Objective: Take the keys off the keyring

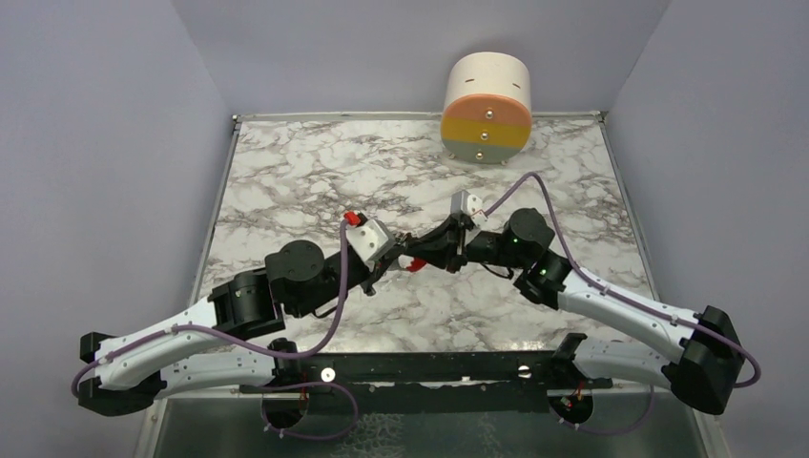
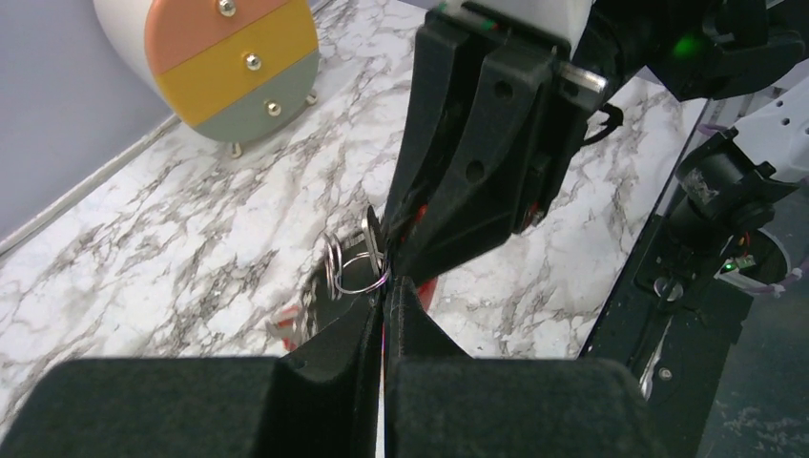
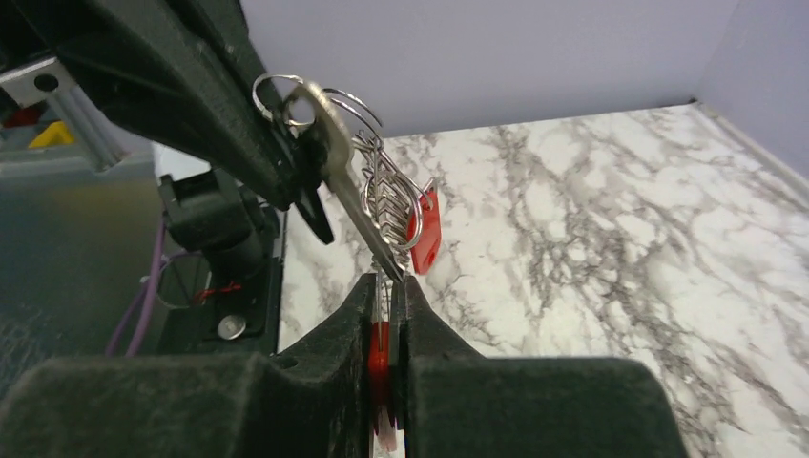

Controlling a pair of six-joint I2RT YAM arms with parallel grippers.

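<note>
Both grippers meet over the middle of the marble table. My left gripper [image 2: 386, 286] [image 1: 393, 260] is shut on the keyring's thin wire ring [image 2: 355, 272]. In the right wrist view the keyring [image 3: 367, 181] hangs in the air as silver loops and chain with a red clip [image 3: 425, 229] dangling from it. A silver key [image 3: 329, 153] runs from the ring down into my right gripper [image 3: 386, 281] [image 1: 426, 256], which is shut on its blade. A red piece [image 3: 379, 353] sits deeper between those jaws; what it is stays unclear. No dark-headed key shows.
A round drawer unit [image 1: 487, 107] with pink, yellow and grey fronts stands at the back of the table. The black base rail [image 1: 420, 367] runs along the near edge. Grey walls close in the left, back and right sides.
</note>
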